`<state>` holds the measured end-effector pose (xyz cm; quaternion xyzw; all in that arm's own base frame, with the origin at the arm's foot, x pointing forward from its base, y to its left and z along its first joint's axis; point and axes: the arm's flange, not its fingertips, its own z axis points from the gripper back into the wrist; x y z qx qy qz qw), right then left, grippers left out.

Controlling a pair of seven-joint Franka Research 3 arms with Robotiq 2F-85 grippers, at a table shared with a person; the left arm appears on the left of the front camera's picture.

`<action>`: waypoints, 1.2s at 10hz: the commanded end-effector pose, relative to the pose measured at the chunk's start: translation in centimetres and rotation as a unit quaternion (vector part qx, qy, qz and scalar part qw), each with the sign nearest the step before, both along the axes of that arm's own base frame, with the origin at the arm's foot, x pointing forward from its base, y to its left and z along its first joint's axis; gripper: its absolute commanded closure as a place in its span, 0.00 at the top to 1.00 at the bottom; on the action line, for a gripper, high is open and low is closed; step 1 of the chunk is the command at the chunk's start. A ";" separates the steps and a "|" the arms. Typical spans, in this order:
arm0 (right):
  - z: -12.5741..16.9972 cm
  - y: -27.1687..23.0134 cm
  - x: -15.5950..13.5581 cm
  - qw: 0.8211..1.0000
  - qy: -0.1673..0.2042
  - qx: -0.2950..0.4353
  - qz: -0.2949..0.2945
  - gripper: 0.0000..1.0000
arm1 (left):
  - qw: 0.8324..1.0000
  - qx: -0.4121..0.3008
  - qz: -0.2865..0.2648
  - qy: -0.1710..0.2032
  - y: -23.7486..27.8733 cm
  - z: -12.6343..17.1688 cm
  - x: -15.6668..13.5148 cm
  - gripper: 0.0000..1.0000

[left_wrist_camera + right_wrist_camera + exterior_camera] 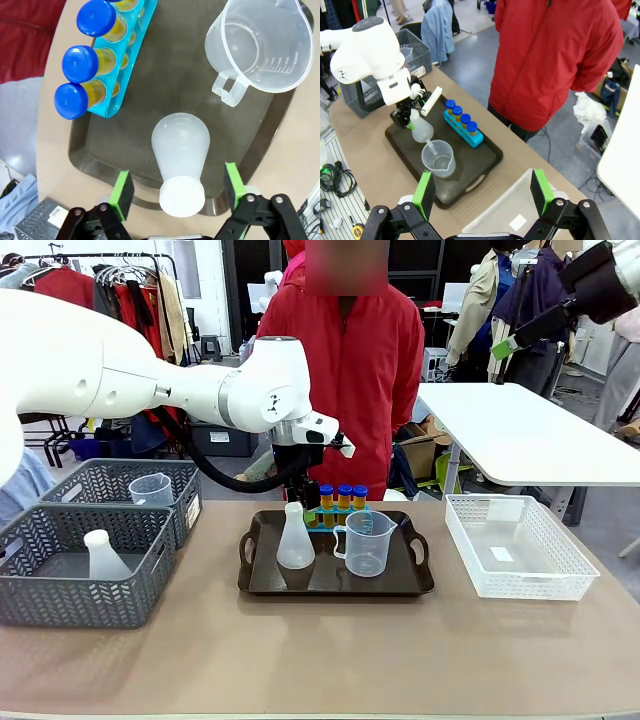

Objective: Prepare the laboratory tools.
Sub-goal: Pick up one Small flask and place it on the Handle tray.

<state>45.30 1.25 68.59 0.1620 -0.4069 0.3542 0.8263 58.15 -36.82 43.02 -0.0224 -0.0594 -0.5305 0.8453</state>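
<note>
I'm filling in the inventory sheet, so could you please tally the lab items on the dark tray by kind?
Blue-capped tubes, standing in the blue rack: 4
Clear measuring beaker: 1
White conical flask: 1
Total on the tray, rack included: 7

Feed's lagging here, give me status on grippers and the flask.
Left gripper open, fingers either side of the flask. Flask upright on the tray. Right gripper open, raised, holding nothing. Beaker close by.
</note>
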 end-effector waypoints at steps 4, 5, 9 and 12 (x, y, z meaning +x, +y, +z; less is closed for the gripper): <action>0.1 -0.1 0.1 1.000 -0.002 0.008 0.003 1.00 | 1.000 -0.014 -0.008 -0.008 1.2 0.9 -0.9 1.00; 0.1 -0.1 0.1 1.000 -0.002 0.008 0.003 1.00 | 1.000 -0.015 -0.008 -0.010 1.2 1.0 -0.9 1.00; 0.1 -0.1 0.1 1.000 -0.002 0.008 0.003 1.00 | 1.000 -0.003 0.001 -0.008 0.1 1.0 -0.1 1.00; 0.1 -0.1 0.1 1.000 -0.002 0.008 0.003 1.00 | 1.000 -0.003 0.001 -0.008 0.1 1.0 -0.1 1.00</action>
